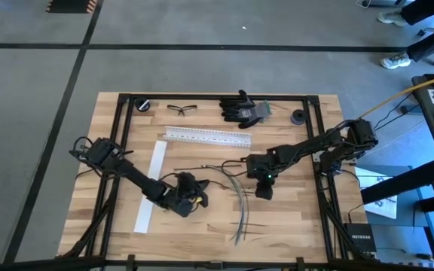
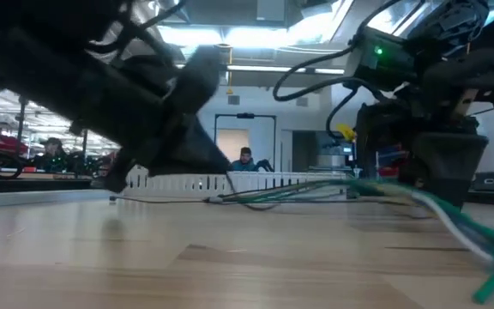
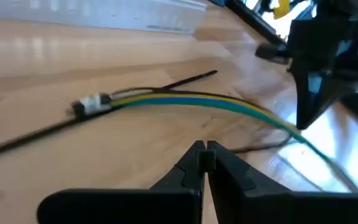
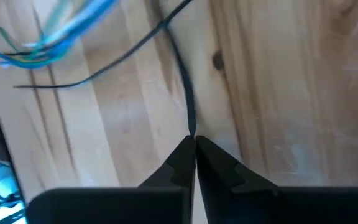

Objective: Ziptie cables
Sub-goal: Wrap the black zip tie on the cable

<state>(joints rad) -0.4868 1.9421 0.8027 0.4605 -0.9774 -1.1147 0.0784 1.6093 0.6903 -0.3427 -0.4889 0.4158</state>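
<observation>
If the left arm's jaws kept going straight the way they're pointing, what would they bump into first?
Most likely the cables: in the left wrist view that bundle lies across the bare wood straight ahead of the shut left gripper. The white slotted rail lies further beyond. How far off the bundle is cannot be judged.

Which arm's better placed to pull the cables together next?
Probably right: the right tool, shut, already pinches a thin dark cable at its tips. The left tool, shut and empty, sits short of the cables.

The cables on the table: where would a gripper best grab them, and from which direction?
Probably where the cables run bunched together, near the taped end, not the fanned-out loose ends. They lie flat on the table, so come straight down from above, fingers straddling the bundle crosswise.
</observation>
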